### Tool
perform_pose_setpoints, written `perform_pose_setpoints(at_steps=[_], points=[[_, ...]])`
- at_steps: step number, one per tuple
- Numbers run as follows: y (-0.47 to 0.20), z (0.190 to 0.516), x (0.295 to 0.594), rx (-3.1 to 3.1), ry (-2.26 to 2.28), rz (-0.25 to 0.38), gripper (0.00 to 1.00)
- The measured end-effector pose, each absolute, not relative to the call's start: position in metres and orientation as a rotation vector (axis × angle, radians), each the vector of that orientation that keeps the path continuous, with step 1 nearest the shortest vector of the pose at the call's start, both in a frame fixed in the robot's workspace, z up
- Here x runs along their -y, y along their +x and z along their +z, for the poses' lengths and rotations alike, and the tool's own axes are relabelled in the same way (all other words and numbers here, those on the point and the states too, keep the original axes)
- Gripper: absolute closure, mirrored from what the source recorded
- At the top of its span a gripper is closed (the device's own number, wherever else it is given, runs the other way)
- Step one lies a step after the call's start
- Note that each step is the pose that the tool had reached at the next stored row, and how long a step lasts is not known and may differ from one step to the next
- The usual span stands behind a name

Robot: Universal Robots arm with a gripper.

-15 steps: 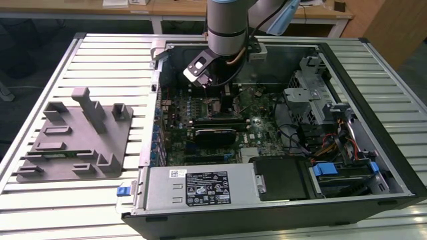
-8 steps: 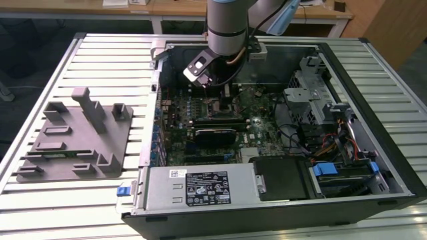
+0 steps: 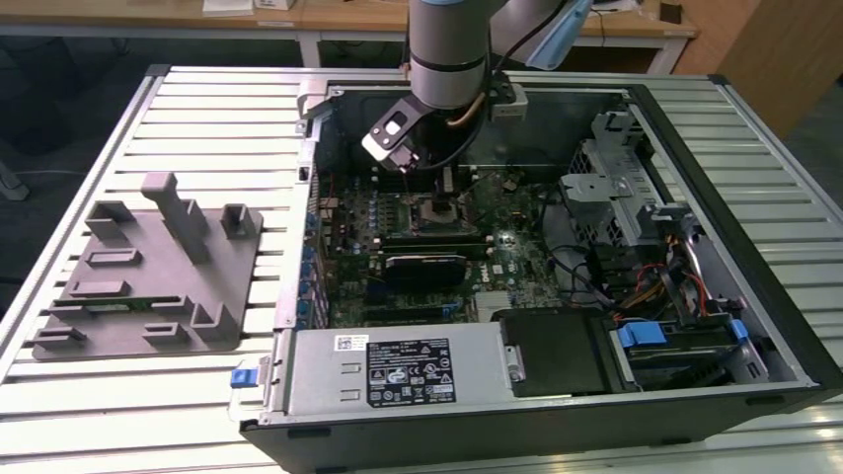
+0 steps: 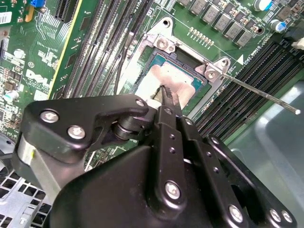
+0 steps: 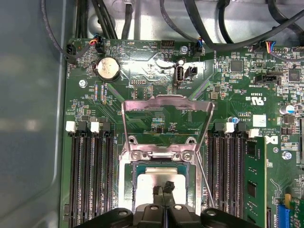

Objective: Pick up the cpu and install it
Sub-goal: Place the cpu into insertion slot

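The install step is in hand. The one cpu (image 5: 147, 185) lies flat inside the one socket on the motherboard (image 5: 142, 90). The single pincer (image 5: 164, 189) stands over its silver top, narrow, fingertips almost together and gripping nothing that I can make out. The one load plate (image 5: 166, 99) stands raised, not clamped. By my judgement, any further move calls for a straight path clear of that plate. In the exterior view, one grey tray (image 3: 145, 286) sits on the counter (image 3: 197, 109) at nine o'clock from the computer case (image 3: 777, 296).
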State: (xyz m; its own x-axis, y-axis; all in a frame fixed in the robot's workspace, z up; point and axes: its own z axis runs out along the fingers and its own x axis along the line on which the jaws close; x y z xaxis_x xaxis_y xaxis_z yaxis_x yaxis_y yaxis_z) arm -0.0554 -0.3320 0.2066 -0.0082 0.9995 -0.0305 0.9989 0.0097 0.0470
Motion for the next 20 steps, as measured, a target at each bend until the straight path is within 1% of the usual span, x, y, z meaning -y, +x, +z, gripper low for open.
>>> perform_pose_setpoints(at_steps=[20], points=[[-0.0554, 0.2006, 0.3321, -2.192, 2.173, 0.018, 0.89]])
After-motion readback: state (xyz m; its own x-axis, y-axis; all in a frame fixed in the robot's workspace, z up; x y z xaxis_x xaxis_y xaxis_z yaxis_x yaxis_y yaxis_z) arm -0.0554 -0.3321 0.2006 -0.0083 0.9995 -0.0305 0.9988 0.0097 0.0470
